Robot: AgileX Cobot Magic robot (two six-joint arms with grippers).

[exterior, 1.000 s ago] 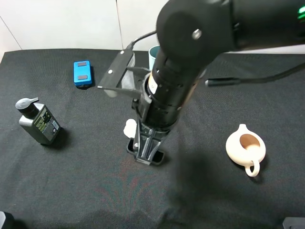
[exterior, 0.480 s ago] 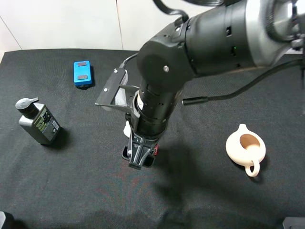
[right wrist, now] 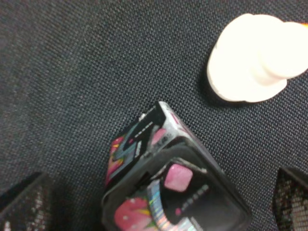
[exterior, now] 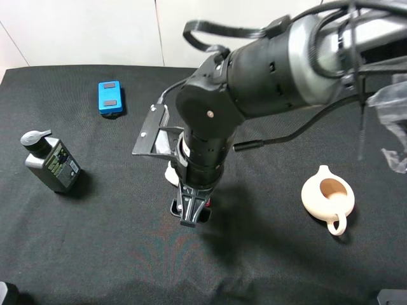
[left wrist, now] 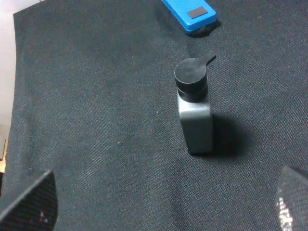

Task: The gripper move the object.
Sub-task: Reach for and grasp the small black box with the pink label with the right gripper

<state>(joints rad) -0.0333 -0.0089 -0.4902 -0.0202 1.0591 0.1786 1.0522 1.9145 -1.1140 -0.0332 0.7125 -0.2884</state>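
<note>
The object, a small black box with red-pink graphics and a clear top, stands on the black cloth. In the right wrist view it sits between my right gripper's fingertips, which stand wide apart and clear of it. In the high view the right gripper points straight down at the table's middle, and only a red bit of the object shows beside it. My left gripper is open and empty, back from the pump bottle.
A small white lumpy figure stands close beside the box. A grey pump bottle is at the left, a blue flat block at the back left, a cream spouted pot at the right.
The right arm's upper part has swung lower and leftward over the table. The gripper came down toward the box, shifting slightly left and then back. The left arm has not visibly moved.
</note>
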